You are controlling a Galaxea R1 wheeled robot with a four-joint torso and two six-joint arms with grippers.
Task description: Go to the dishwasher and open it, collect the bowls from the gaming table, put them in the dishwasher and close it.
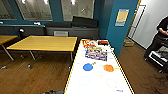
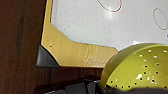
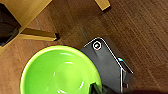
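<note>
Two bowls lay on the white top of the gaming table (image 1: 75, 82) in the head view: a blue bowl (image 1: 87, 67) and an orange bowl (image 1: 108, 68), side by side but apart, past the middle of the table, with a row of colourful boxes (image 1: 96, 53) beyond them toward the far end. The yellow bowl (image 2: 140, 67) showed large in the left wrist view, close against the camera, dome side up with small holes dotted over it, hanging over a yellow-rimmed corner of the gaming table and its white, dotted surface with red rings. The left gripper's fingers showed dark at the bottom edge against the bowl's rim, so it was holding that bowl. The green bowl (image 3: 60, 72) sat mouth up just under the right wrist camera, above the brown wooden floor (image 3: 140, 27) and beside a dark grey plate of the robot; a dark finger (image 3: 95, 88) lay over its near rim, so the right gripper seemed to be pinching the rim. A wooden table (image 1: 45, 43) stood left of the gaming table, and a person (image 1: 161, 37) in dark clothes was bent over at the far right.
</note>
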